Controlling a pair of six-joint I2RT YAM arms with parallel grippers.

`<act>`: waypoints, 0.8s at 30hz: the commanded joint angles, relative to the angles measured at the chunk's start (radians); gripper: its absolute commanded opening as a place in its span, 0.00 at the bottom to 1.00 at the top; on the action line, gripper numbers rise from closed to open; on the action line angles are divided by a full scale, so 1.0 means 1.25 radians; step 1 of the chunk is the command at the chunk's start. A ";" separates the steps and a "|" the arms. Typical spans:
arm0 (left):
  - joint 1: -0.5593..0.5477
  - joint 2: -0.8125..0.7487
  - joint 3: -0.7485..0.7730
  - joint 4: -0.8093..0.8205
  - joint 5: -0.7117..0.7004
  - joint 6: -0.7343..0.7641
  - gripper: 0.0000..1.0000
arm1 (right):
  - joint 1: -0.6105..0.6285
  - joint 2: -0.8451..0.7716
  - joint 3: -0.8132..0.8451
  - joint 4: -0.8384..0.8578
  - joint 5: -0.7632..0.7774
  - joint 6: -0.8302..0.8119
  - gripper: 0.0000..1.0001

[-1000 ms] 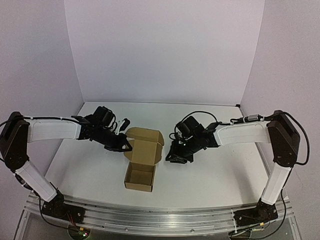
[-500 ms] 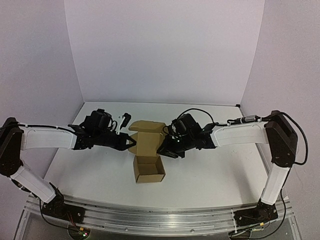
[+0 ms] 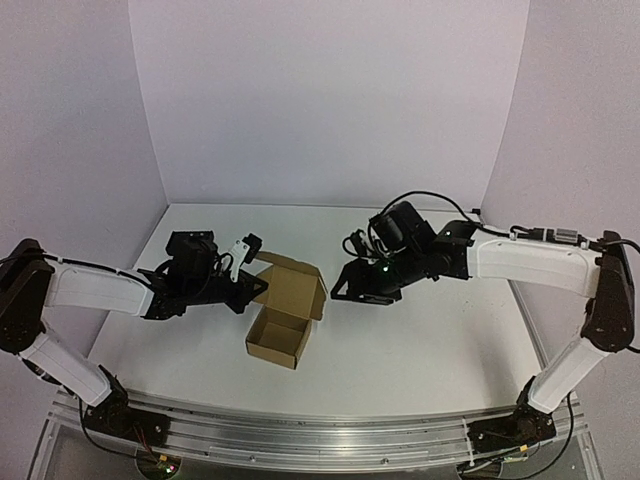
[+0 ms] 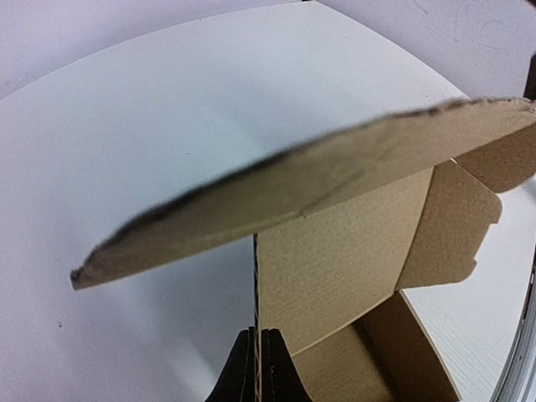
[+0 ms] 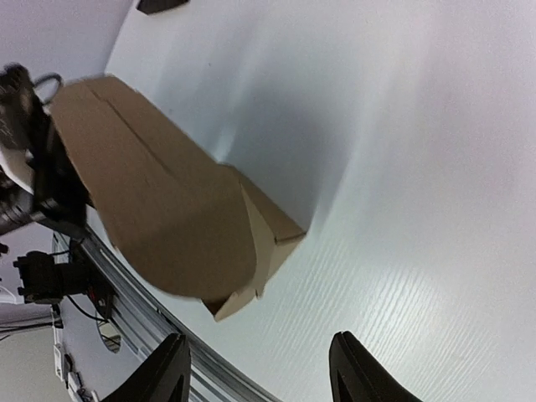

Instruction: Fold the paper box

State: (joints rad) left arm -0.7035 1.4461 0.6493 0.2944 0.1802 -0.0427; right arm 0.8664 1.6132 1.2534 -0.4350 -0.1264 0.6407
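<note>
Now, mid-frame, the left pincer [image 4: 258,368] is pinching a wall of the paper box [image 3: 290,300], while the right pincer [image 5: 258,339] is hovering spread beside it.

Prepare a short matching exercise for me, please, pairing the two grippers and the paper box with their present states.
Things:
1. left gripper
2. right gripper
3. paper box

States:
A. lid open, inside showing
B. jaws apart, holding nothing
C. pinched shut on a cardboard edge of the box

Pairs: 1-C; 2-B; 3-A
</note>
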 commanded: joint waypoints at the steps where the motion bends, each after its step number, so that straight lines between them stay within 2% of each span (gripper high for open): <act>1: -0.015 -0.033 -0.021 0.089 -0.019 0.054 0.00 | -0.042 0.024 0.109 -0.045 0.064 0.063 0.62; 3: -0.017 -0.036 -0.032 0.104 -0.022 0.075 0.00 | -0.049 0.046 0.154 -0.042 0.092 0.096 0.63; 6: -0.017 -0.034 -0.038 0.108 -0.031 0.080 0.00 | -0.043 0.099 0.235 -0.041 0.042 0.083 0.63; 9: -0.016 -0.041 -0.041 0.110 -0.023 0.075 0.00 | 0.037 0.122 0.292 -0.043 0.063 -0.077 0.63; 13: -0.016 -0.044 -0.049 0.118 -0.018 0.083 0.00 | 0.141 0.110 0.293 -0.042 0.224 -0.386 0.66; 16: -0.016 -0.040 -0.051 0.119 -0.018 0.088 0.00 | 0.157 0.120 0.281 -0.042 0.311 -0.525 0.66; 21: -0.017 -0.038 -0.052 0.116 -0.009 0.087 0.00 | 0.163 0.176 0.314 -0.042 0.407 -0.631 0.65; 24: -0.017 -0.036 -0.052 0.113 -0.008 0.087 0.00 | 0.163 0.211 0.344 -0.041 0.419 -0.681 0.60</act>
State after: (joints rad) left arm -0.7219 1.4246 0.5919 0.3950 0.1627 0.0532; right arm 1.0806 1.8159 1.6168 -0.4856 0.2890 -0.0390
